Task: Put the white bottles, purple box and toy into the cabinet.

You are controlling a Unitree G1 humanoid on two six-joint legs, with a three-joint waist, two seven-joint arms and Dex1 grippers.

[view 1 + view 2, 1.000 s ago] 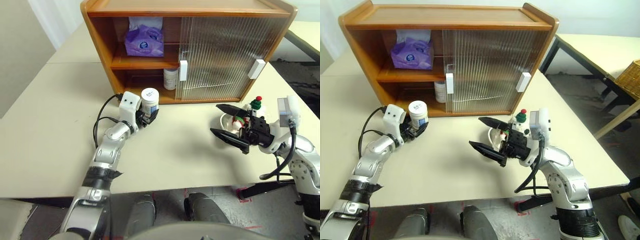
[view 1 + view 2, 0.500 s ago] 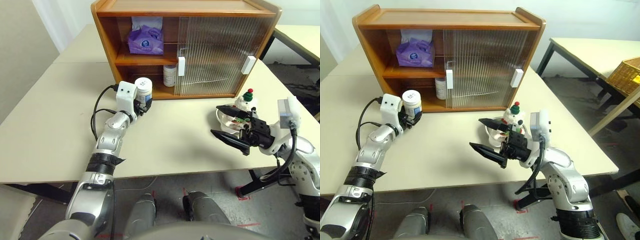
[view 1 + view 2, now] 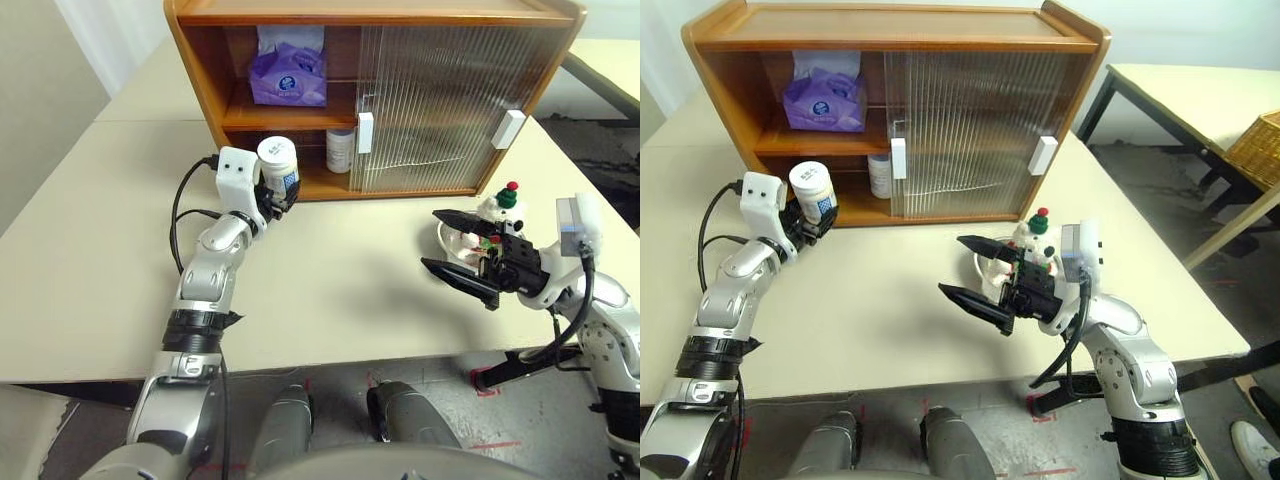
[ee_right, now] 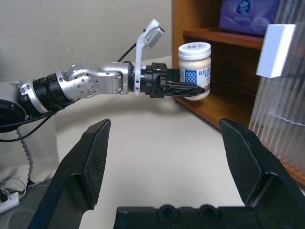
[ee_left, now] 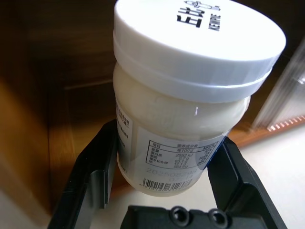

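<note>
1. White plastic is what your left gripper (image 3: 281, 190) is clamped on in the left eye view: one of the white bottles (image 3: 277, 165), held upright above the worktop (image 3: 330, 270), just in front of the open left side of the cabinet (image 3: 375, 95). The second bottle (image 3: 341, 152) stands on the lower shelf, beside the edge of the ribbed sliding door (image 3: 440, 100). The purple box (image 3: 288, 78) sits on the upper shelf.
2. In the right eye view, your right gripper (image 3: 976, 272) hovers over the right part of the worktop with its fingers wide apart and nothing between them. Just behind it stands the toy (image 3: 1032, 240), in a shiny dish (image 3: 986, 273) that is partly hidden, well apart from the cabinet's open side.
3. In the left wrist view, the two black fingers (image 5: 90, 176) press on either side of the held bottle's label, lid up, with the dark wooden cabinet interior behind it.
4. In the right wrist view, you look between your spread fingers (image 4: 95, 157) at the left arm holding the bottle in front of the lower shelf; a white door handle (image 4: 275, 50) is on the ribbed door nearby.
</note>
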